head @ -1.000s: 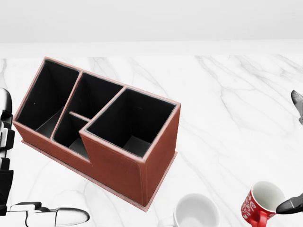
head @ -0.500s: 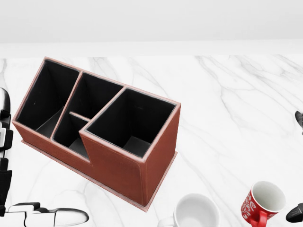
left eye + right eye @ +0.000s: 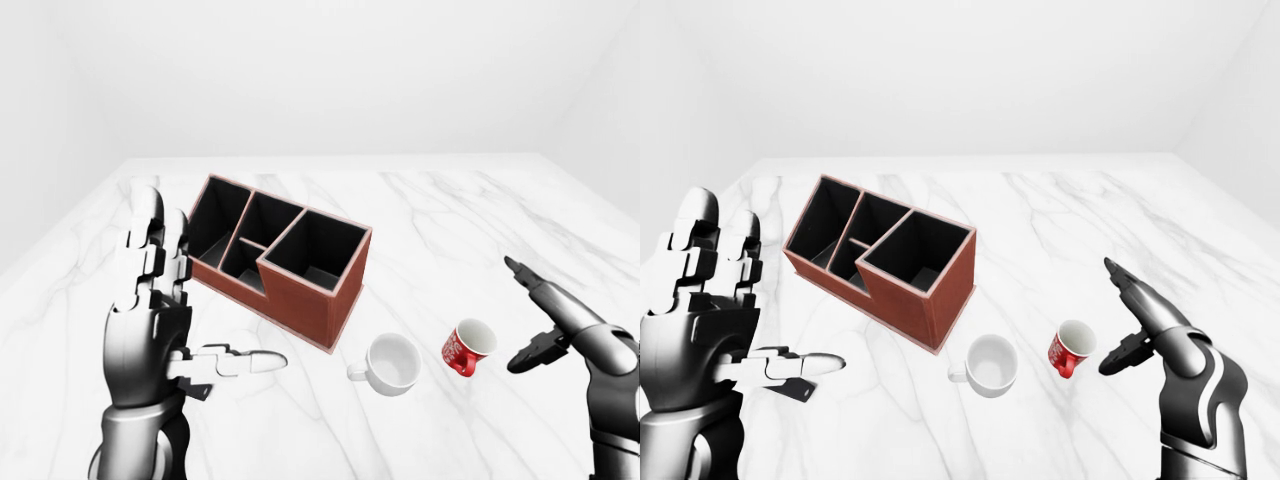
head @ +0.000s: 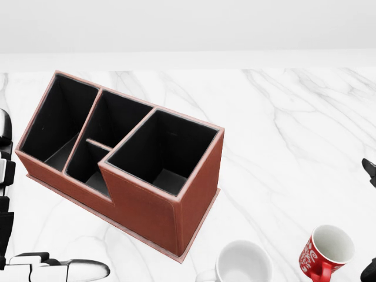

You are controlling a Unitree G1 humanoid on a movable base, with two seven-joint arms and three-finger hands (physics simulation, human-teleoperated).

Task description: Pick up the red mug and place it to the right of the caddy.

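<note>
The red mug (image 3: 468, 346) stands tilted on the marble table, white inside, its mouth turned up and to the right; it also shows at the bottom right of the head view (image 4: 326, 251). The brown caddy (image 3: 283, 256) with black compartments stands left of it. My right hand (image 3: 538, 316) hovers open just right of the mug, fingers spread, not touching it. My left hand (image 3: 190, 300) is held up open at the left of the left-eye view, left of the caddy, holding nothing.
A white mug (image 3: 390, 363) rests between the caddy and the red mug, below the caddy's right corner. The marble table (image 3: 440, 220) stretches wide to the right of the caddy and above it. Plain white walls surround the scene.
In the head view my right hand has drawn back to the right, away from the red mug, now nearly out of the frame. The mug and caddy have not moved.
</note>
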